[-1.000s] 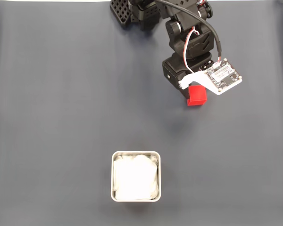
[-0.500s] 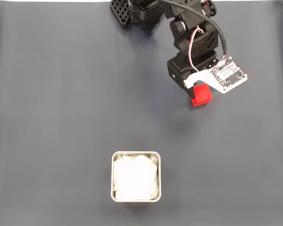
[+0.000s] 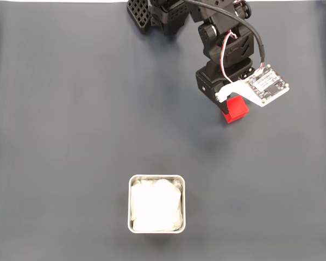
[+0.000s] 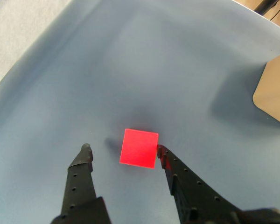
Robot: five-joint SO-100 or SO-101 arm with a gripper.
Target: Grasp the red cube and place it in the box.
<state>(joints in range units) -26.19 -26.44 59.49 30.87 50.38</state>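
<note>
The red cube [image 3: 237, 109] lies on the dark mat at the upper right of the fixed view, partly under the arm's wrist. In the wrist view the red cube [image 4: 139, 147] sits flat between the two black fingertips, close against the right finger [image 4: 164, 157] and apart from the left one. My gripper [image 4: 123, 150] is open, its gap about twice the cube's width. In the fixed view my gripper [image 3: 233, 106] points down over the cube. The box [image 3: 130, 204], a silvery square tray with white lining, stands near the bottom centre, far from the cube.
The arm's black base [image 3: 163, 13] stands at the top edge of the fixed view. A white camera board [image 3: 266, 84] sticks out to the right of the wrist. The mat's edge and a tan surface [image 4: 275, 93] show at the right of the wrist view.
The wrist and gripper have swung a little to the right over the second. The red cube has shifted right with them and turned slightly. The box has not moved.
</note>
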